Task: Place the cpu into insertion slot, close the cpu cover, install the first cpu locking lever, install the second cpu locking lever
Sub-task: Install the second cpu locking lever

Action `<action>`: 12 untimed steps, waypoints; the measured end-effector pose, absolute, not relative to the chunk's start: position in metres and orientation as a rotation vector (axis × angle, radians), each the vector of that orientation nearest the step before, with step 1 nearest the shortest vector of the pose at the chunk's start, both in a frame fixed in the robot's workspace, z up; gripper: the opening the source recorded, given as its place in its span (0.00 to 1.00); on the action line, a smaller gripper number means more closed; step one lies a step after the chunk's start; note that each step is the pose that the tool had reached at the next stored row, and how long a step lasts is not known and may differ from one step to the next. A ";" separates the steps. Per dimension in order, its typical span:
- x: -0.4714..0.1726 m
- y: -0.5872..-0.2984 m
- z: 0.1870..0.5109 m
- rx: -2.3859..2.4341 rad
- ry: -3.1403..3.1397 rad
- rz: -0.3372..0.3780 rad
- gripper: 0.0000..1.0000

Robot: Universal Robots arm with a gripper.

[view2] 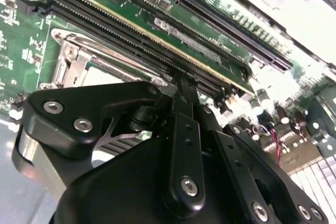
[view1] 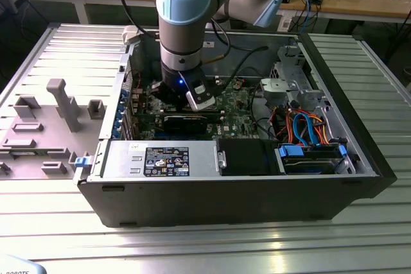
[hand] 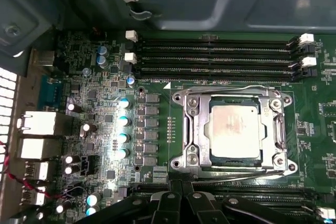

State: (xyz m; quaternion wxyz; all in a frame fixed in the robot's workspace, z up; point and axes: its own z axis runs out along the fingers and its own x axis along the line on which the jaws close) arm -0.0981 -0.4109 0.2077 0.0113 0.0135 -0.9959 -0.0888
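— Jaws first: how do yours stand?

— Pressed together on nothing; my gripper [view2: 181, 85] hangs just above the memory slots [hand: 215, 56].

— And the cpu [hand: 234, 129]?

— Seated in the insertion slot [hand: 233, 129], with the cpu cover [hand: 199, 129] closed around it on the motherboard [view1: 234, 104].

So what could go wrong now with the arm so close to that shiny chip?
1. The cpu sits in the insertion slot with the cpu cover down around it. A stray bump could scratch its metal top.
2. The end effector hangs right beside the memory slots, so a sideways slip might knock them.
3. Thin lever wires run along the socket edges. Catching one wrongly could bend it.
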 end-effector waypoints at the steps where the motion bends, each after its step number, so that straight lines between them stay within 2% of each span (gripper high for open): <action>1: -0.098 -0.411 0.208 0.042 -3.106 -0.277 0.11; 12: -0.098 -0.411 0.202 0.043 -3.102 -0.317 0.11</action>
